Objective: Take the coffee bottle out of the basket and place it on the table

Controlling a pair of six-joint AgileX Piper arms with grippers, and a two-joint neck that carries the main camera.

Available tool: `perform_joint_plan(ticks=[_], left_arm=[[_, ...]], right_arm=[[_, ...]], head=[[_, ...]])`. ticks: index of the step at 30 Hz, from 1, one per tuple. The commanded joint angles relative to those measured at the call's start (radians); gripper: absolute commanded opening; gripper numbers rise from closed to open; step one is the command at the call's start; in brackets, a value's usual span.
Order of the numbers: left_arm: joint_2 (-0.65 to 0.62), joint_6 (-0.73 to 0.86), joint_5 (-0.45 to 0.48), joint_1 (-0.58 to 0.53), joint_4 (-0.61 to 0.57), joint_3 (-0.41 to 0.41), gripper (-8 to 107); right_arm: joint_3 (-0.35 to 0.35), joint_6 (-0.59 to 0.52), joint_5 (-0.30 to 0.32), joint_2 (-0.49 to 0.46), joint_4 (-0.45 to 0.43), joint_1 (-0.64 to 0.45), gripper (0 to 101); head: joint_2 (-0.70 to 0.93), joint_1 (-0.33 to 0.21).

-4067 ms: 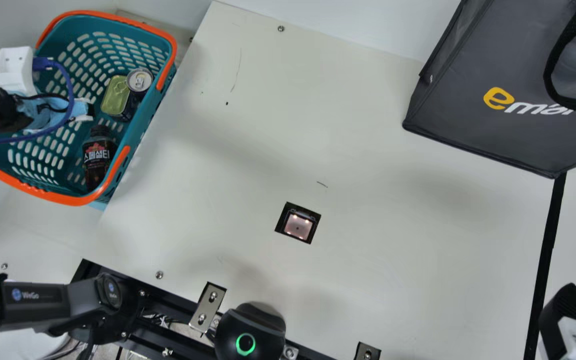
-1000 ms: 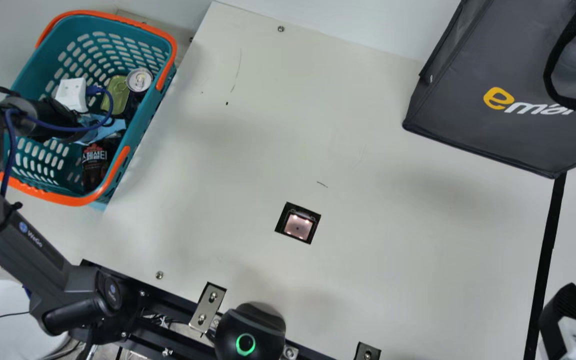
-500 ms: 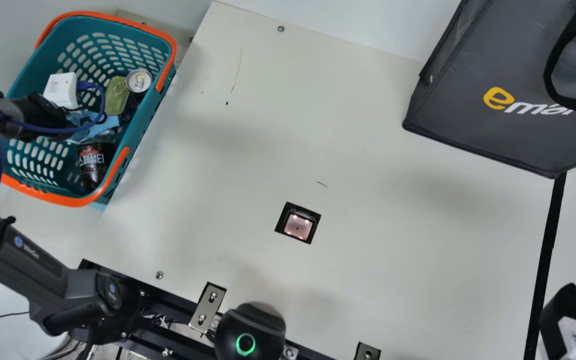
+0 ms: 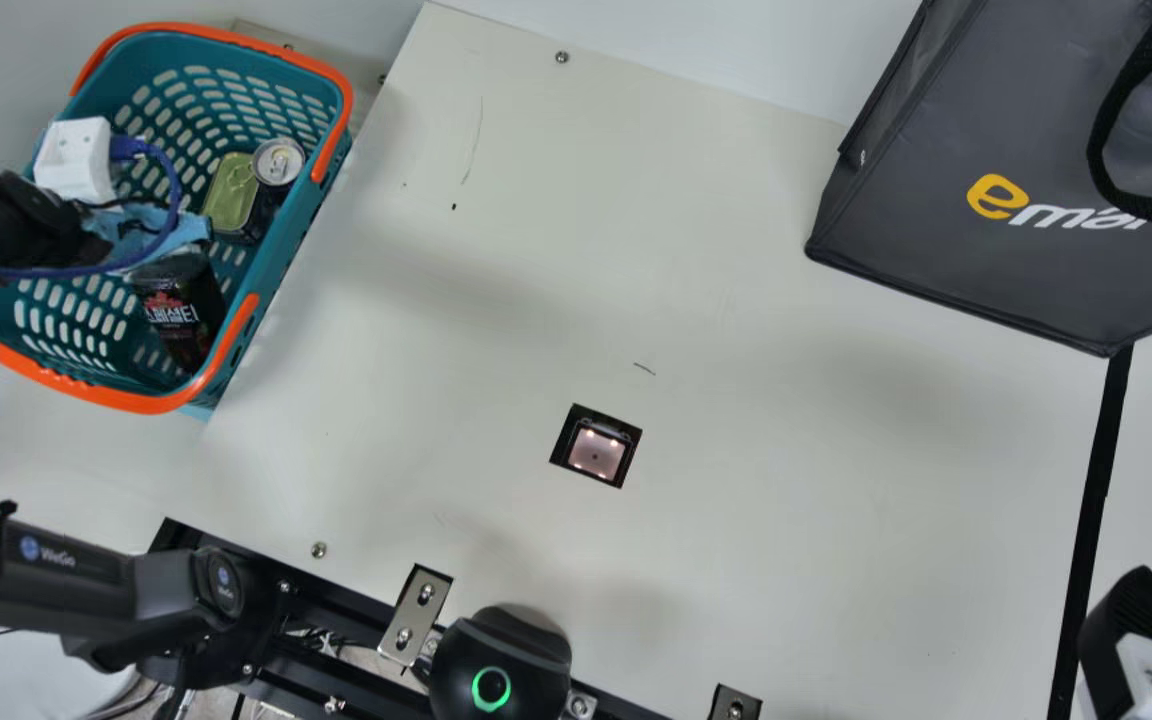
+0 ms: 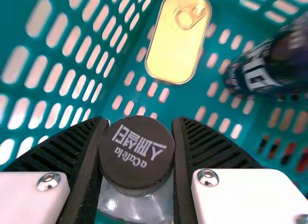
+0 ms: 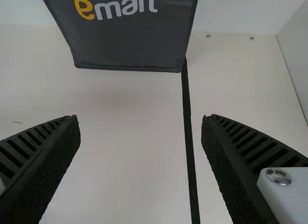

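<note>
The coffee bottle (image 4: 183,322) is inside the basket (image 4: 151,404), between its walls, leaning rather than straight up as I see it from the neck camera. The basket is teal with an orange rim, and it sits at my left edge of the table (image 4: 736,480). In there with the bottle I've got a flat gold-green tin (image 4: 231,195) with a pull tab and, just beside it, a dark can (image 4: 278,162) with a silver top. The bottle is on the side nearer to me, the other two farther up the basket.

My left gripper (image 4: 151,232) reaches in over the rim. On its own wrist view the black cap (image 5: 137,154) is squarely between the two ribbed fingers, which are pinching the bottle at its top, one on each side. The cap's printed face looks up toward that camera, with the clear shoulder of the bottle below it.

My right gripper (image 4: 1131,635) is over on the right side of the table, fingers spread wide with nothing between them. Past it stands the dark grey bag (image 4: 936,250), its handle (image 4: 1106,150) drooping down the front. Around the middle of the table is a small lit panel (image 4: 596,452) set in a dark square.
</note>
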Motion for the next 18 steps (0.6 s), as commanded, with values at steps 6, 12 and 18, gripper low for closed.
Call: perform_joint_plan(ticks=[6, 12, 18], left_arm=[[-0.125, 0.026, 0.072, -0.001, -0.012, 0.0, 10], [-0.204, 0.039, 0.123, -0.003, -0.019, 0.0, 10], [-0.283, 0.05, 0.179, -0.006, -0.028, -0.007, 10]], right_arm=[[0.0, 0.0, 0.0, 0.0, 0.0, 0.0, 91], [0.0, 0.0, 0.0, 0.0, 0.0, 0.0, 91], [0.0, 0.0, 0.0, 0.0, 0.0, 0.0, 91]], head=[[0.002, -0.027], [0.002, -0.027], [0.002, -0.027]])
